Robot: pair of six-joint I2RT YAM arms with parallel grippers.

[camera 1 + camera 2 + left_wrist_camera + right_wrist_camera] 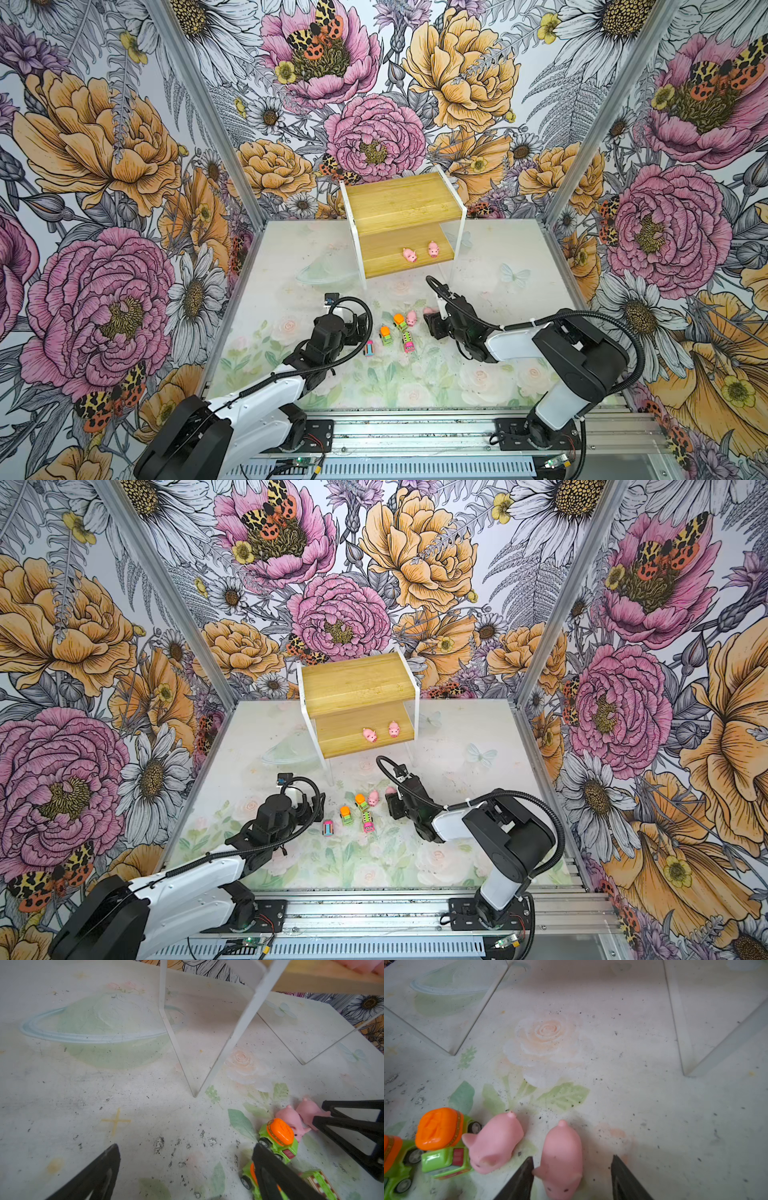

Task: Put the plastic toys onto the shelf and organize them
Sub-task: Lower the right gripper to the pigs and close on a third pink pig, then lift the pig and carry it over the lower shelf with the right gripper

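The bamboo shelf (pixel 395 203) (pixel 353 683) stands at the back with two pink pigs (pixel 409 254) (pixel 433 249) on its lower tier. Loose on the table lie two green trucks (pixel 400 322) (pixel 386 335), two striped cars (pixel 368 347) (pixel 407 342) and a pig (pixel 411 318). Another pig (pixel 562 1157) lies between the fingers of my right gripper (pixel 572 1167) (pixel 430 316). One finger touches its ear, and a gap remains on the other side, so the gripper is open. My left gripper (pixel 184 1167) (pixel 360 328) hangs open and empty, with one finger over a green truck (pixel 249 1176).
The shelf's clear acrylic legs (pixel 228 1043) (pixel 685 1043) come down to the table just beyond the toys. Flowered walls close in the back and both sides. The printed tabletop (pixel 478 374) runs forward to a metal rail at the front.
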